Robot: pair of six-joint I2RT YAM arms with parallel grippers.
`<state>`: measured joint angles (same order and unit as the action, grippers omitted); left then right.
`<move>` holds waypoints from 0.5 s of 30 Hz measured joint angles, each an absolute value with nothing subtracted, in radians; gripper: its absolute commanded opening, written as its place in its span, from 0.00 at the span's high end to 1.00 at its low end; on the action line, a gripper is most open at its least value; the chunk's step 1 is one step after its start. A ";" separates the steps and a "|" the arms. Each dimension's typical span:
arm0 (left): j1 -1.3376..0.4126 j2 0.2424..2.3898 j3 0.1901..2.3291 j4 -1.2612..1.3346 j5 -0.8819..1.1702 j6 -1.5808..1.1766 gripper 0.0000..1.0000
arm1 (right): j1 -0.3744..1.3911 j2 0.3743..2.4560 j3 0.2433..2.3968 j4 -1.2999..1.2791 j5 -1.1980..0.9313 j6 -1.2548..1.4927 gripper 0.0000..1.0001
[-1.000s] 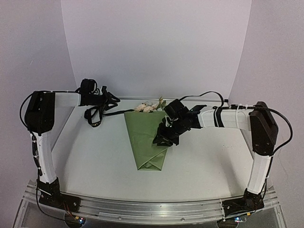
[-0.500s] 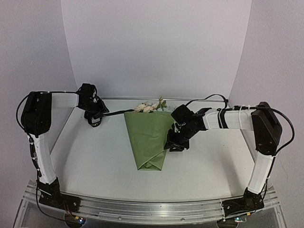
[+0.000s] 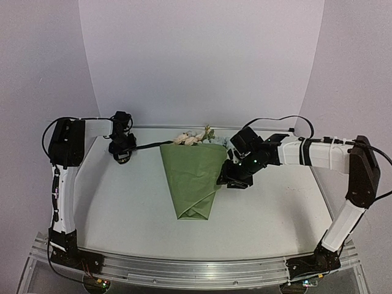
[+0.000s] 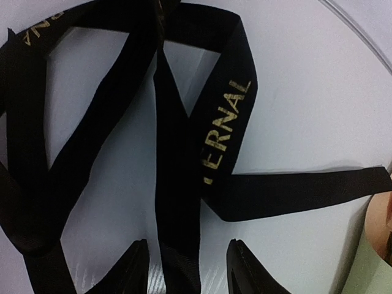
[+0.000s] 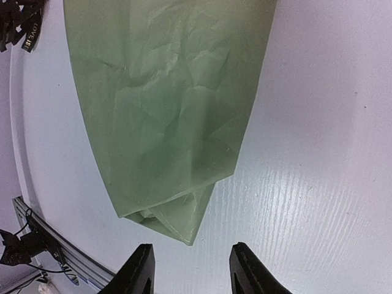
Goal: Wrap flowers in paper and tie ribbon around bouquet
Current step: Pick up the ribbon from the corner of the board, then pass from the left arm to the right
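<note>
The bouquet (image 3: 191,180) lies mid-table, a cone of olive-green paper (image 5: 165,110) with its tip toward the arms. The pale flowers (image 3: 193,138) poke out of its far end. The black ribbon (image 4: 177,153), printed with gold lettering, lies in loose loops at the back left, and one strand (image 3: 150,146) runs to the cone's top corner. My left gripper (image 4: 187,272) hangs over the loops, open; a ribbon strand passes between its fingers with gaps on both sides. My right gripper (image 5: 193,272) is open and empty, just right of the cone (image 3: 234,180), apart from the paper.
A white curved backdrop closes off the rear of the table. The metal rail (image 3: 184,266) with both arm bases runs along the near edge. Black cables hang off the right arm (image 3: 275,122).
The left gripper has moved over the ribbon loops on the table. The right gripper has pulled back rightward off the paper cone and opened wider.
</note>
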<state>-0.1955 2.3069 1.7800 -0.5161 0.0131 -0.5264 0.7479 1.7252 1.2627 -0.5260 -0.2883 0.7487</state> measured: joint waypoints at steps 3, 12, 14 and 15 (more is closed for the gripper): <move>-0.197 2.312 1.786 -0.527 -0.015 -0.517 0.73 | 0.744 1.714 1.256 -0.533 -0.276 0.741 0.55; -0.198 2.253 1.690 -0.513 -0.058 -0.510 1.00 | 0.737 1.705 1.256 -0.540 -0.254 0.730 0.60; -0.203 2.188 1.632 -0.518 -0.057 -0.500 1.00 | 0.736 1.698 1.256 -0.541 -0.247 0.724 0.60; -0.207 2.143 1.601 -0.517 -0.055 -0.493 1.00 | 0.736 1.692 1.255 -0.542 -0.242 0.720 0.59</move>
